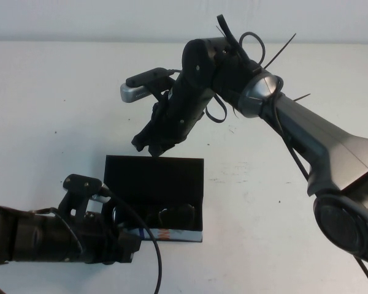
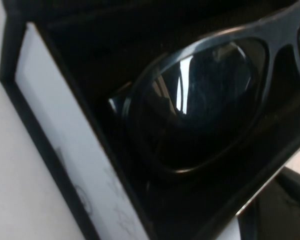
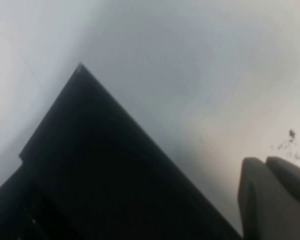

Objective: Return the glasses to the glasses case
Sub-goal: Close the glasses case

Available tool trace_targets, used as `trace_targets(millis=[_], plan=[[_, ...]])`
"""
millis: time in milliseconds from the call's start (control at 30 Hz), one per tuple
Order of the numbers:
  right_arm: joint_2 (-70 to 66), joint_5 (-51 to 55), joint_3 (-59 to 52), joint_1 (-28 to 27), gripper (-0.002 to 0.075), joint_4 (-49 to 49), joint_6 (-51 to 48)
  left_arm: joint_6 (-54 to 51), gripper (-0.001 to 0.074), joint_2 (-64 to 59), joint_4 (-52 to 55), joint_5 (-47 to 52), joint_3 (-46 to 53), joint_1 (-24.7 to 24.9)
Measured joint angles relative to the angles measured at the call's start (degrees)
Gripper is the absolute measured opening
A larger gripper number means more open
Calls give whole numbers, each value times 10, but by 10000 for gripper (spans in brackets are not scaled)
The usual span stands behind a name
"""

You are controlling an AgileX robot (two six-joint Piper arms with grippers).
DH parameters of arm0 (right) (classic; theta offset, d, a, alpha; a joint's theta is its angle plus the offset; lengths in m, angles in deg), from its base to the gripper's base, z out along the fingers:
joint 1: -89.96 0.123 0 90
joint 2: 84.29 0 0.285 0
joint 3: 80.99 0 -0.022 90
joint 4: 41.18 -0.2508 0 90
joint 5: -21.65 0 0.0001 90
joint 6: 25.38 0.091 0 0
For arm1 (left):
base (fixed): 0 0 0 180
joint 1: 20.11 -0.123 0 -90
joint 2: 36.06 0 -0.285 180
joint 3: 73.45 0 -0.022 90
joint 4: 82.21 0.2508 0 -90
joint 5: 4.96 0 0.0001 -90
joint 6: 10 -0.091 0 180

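The glasses case (image 1: 153, 180) is a black box in the middle of the table, its lid open and leaning back. Its white printed front edge (image 1: 172, 234) faces me. The dark thick-rimmed glasses (image 1: 178, 215) lie inside the box; the left wrist view shows one lens (image 2: 210, 100) close up beside the white edge (image 2: 65, 150). My left gripper (image 1: 126, 246) sits low at the case's front left corner. My right gripper (image 1: 148, 147) hangs just above the lid's far edge, shut and empty; its fingertips (image 3: 266, 160) are pressed together by the middle of that edge.
The case stands on a plain white table (image 1: 49, 122). The right arm (image 1: 306, 128) reaches across from the right, over the table behind the case. The left arm (image 1: 30, 236) lies along the front left edge, a cable looping by the case front.
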Motion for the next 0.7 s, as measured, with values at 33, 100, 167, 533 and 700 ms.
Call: trace_targets(millis=[33,100,167,533,700], plan=[[0,4,0,0,-12,-2,0,0,1,0,0,-1,0,0],[0,7,0,0,-12,-3,0,0,1,0,0,-1,0,0],[0,7,0,0,-11,-4,0,0,1,0,-1,-2,0,0],[0,4,2,0,-13,-38,0,-1,1,0,-2,-4,0,0],[0,4,3,-1,-13,-52,0,-1,1,0,-2,-4,0,0]])
